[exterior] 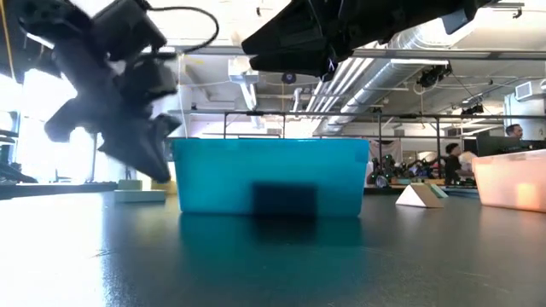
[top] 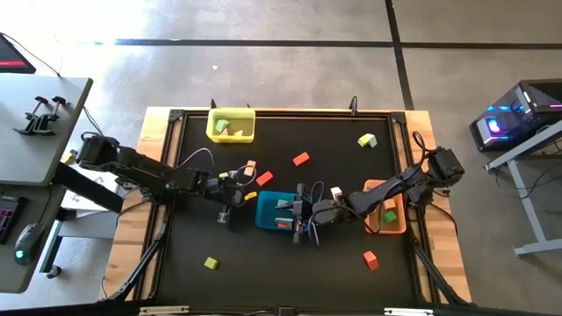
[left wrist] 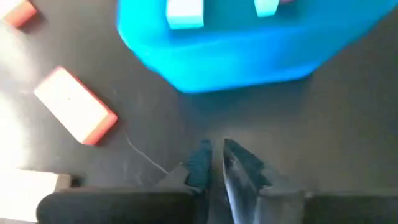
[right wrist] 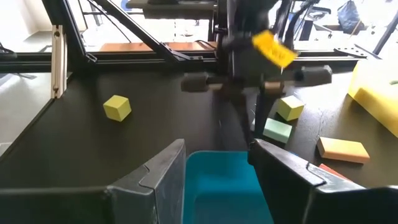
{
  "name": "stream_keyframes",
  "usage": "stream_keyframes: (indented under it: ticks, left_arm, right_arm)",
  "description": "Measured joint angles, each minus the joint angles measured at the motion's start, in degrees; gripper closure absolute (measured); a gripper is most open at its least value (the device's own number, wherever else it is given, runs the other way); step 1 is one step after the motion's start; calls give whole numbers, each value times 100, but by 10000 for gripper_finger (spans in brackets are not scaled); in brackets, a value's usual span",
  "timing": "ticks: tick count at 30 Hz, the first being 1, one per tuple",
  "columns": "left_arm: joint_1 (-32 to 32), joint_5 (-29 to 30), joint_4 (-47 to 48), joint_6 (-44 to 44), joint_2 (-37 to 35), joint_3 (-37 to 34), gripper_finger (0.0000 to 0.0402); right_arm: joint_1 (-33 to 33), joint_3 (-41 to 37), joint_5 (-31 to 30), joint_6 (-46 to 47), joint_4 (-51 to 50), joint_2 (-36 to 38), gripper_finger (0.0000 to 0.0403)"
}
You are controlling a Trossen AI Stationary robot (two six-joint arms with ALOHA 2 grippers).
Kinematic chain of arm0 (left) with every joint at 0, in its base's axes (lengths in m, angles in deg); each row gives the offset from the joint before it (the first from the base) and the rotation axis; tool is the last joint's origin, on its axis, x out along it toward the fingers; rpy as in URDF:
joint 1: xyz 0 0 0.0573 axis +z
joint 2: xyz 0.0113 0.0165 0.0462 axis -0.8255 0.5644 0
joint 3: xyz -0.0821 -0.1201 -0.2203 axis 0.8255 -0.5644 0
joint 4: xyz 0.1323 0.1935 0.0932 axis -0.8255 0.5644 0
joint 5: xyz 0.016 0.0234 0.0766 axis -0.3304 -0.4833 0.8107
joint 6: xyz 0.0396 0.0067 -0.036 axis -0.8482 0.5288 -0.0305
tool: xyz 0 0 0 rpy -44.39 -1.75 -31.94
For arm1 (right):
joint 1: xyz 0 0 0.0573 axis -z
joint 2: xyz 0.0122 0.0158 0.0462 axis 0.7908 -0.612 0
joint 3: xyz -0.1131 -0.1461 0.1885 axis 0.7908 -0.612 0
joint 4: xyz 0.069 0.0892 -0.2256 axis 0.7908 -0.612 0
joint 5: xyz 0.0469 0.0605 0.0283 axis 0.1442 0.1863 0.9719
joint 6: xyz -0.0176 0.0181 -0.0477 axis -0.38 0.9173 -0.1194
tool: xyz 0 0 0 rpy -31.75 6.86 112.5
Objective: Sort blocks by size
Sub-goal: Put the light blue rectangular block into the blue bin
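Right gripper point(top: 303, 225) reaches from the table's right edge, poised over the blue tray point(top: 266, 211), fingers spread wide, holding nothing. Left gripper point(top: 225, 214) points down at the mat just left of that tray, fingers nearly closed, empty. An orange bar block point(left wrist: 76, 105) lies flat near the left gripper, long axis diagonal. A lime cube point(top: 211, 262) sits well apart on the mat.

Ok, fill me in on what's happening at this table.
Two robot arms are sorting small blocks into trays. The right gripper hangs open over the blue tray mid-table, holding nothing. The left gripper sits low beside that tray, fingers nearly closed and empty. A yellow tray and an orange tray already hold some pieces. Several blocks still lie loose, such as a red block and a yellow cube.
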Motion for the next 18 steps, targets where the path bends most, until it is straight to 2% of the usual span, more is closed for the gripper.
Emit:
stream_keyframes:
  ticks: [4, 7, 10, 14, 18]
  left_arm:
    - [-4, 271, 525, 453, -305, 289, 395]
    - [2, 516, 841, 1125, -605, 398, 387]
    - [0, 512, 1353, 1821, -834, 387, 357]
    - [-4, 509, 2173, 2807, -964, 385, 295]
    - [-37, 195, 2249, 3259, -975, 186, 239]
  right_arm:
    - [-1, -2, -1, 7, -44, 0, 217]
    - [-1, -2, -1, 7, -40, 0, 217]
    - [-1, -4, -1, 56, -81, 0, 217]
    - [-1, -4, -1, 97, -99, 0, 217]
    - [-1, -4, -1, 97, -116, 0, 217]
